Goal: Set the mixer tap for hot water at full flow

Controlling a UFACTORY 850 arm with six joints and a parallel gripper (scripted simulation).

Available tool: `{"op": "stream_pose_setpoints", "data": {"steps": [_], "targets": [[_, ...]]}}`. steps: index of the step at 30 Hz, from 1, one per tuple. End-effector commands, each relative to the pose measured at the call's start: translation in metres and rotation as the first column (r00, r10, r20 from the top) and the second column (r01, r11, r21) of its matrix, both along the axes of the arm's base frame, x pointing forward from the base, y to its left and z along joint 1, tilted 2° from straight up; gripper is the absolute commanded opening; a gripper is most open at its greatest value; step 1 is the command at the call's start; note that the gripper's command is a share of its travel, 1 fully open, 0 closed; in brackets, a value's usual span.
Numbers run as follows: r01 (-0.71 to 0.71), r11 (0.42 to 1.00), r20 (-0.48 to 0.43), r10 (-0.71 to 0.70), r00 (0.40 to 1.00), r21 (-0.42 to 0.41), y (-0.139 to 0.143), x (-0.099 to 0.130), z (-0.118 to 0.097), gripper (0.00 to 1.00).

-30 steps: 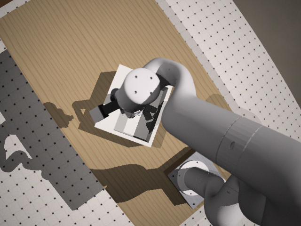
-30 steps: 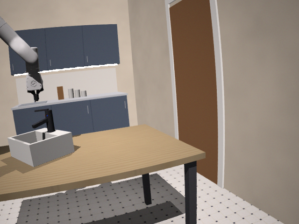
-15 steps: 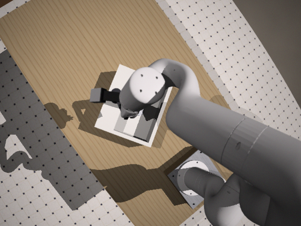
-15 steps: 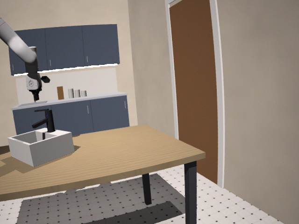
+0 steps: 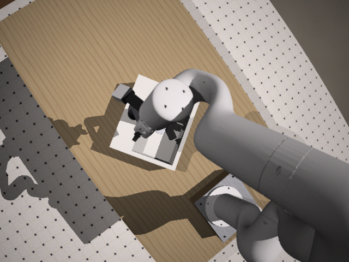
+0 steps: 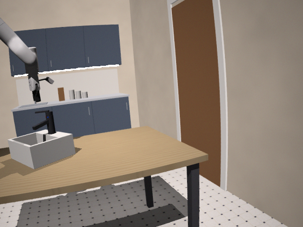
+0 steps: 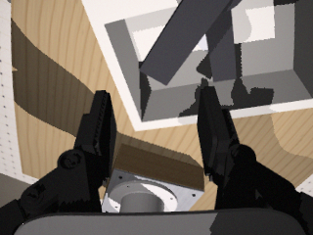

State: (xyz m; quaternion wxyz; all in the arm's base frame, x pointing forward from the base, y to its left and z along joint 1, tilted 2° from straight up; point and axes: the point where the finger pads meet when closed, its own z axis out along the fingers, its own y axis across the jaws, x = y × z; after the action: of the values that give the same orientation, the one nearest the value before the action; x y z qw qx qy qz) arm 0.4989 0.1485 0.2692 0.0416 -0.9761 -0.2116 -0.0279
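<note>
A black mixer tap (image 6: 49, 123) stands at the back rim of a white sink basin (image 6: 40, 147) on the wooden table. Its lever (image 6: 40, 112) lies about level on top of the body and points to the same side as the spout (image 6: 38, 126). A blue dot (image 6: 47, 117) shows on the body; I see no red dot. My gripper (image 6: 36, 97) hangs well above the tap, fingers pointing down. In the wrist view the gripper (image 7: 155, 108) is open and empty, with the tap (image 7: 192, 23) and the basin (image 7: 196, 46) far below it.
In the overhead view my arm hides most of the tap and the basin (image 5: 153, 146). The arm's base plate (image 5: 222, 208) is bolted to the table near its edge. Kitchen cupboards and a counter stand behind the table.
</note>
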Motion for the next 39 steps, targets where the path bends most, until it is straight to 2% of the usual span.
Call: {"op": "stream_pose_setpoints", "data": {"steps": [1, 2, 3, 10, 39], "targets": [[0.234, 0.971, -0.007, -0.235, 0.972, -0.053, 0.0003, 0.0007, 0.0010, 0.65], [0.234, 0.971, -0.007, -0.235, 0.972, -0.053, 0.0003, 0.0007, 0.0010, 0.65], [0.335, 0.940, -0.010, -0.336, 0.942, -0.065, 0.0003, 0.0007, 0.0010, 0.65], [0.528, 0.841, -0.002, -0.531, 0.847, -0.117, 0.0003, 0.0007, 0.0010, 0.65], [0.528, 0.841, -0.002, -0.532, 0.847, -0.117, 0.0002, 0.0007, -0.0010, 0.65]]}}
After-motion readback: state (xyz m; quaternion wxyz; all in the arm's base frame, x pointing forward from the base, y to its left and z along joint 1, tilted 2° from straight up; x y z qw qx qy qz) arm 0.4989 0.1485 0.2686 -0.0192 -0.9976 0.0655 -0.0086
